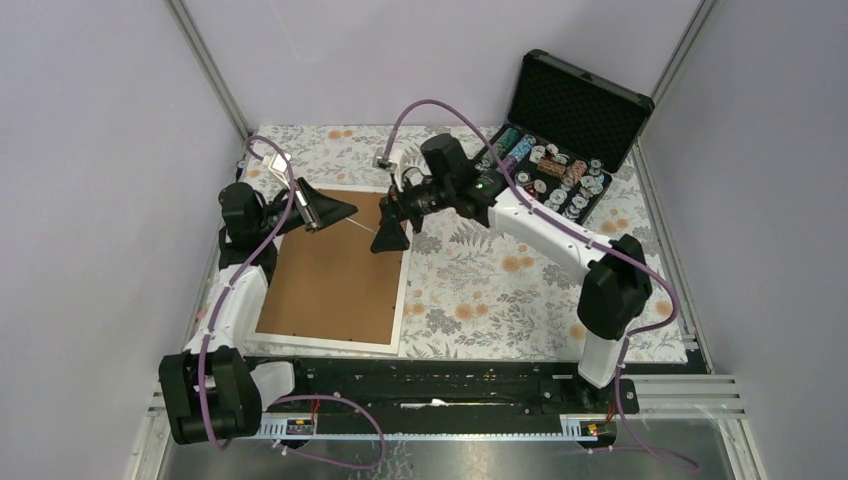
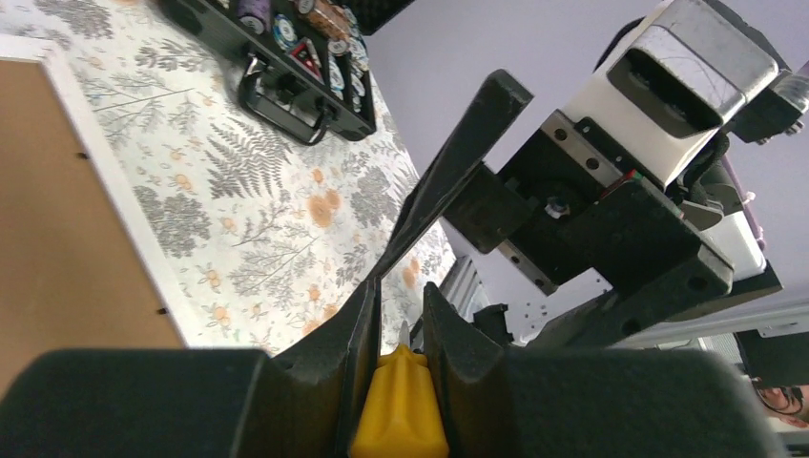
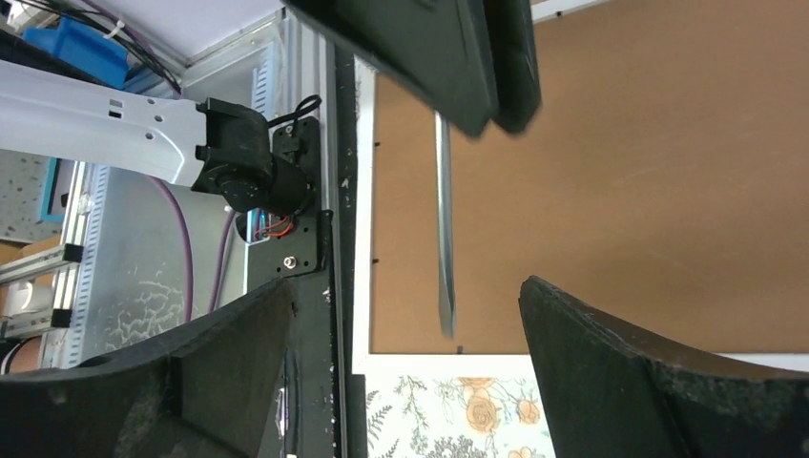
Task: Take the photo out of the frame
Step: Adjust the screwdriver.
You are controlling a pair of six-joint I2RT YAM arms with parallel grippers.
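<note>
The frame lies face down on the left half of the table, with its brown fibreboard back up and a narrow white border around it. Its near short edge sits just beside the black rail at the table's front. Its left long edge runs close along the left arm. The photo itself shows in no view.

Over the middle of the frame's far part, the left gripper is pressed tight on the yellow handle of a flat-blade screwdriver. The thin shaft reaches over the brown back toward the right long edge; the tip is clear of the board. The right gripper hangs at the blade's end with its jaws spread wide, one to either side and clear of the shaft.

To the right of the frame, the floral tablecloth lies open as far as the right arm's base. A black poker-chip case stands lid-up in the far right corner, well apart from the frame. Pale lilac walls on aluminium posts enclose three sides.
</note>
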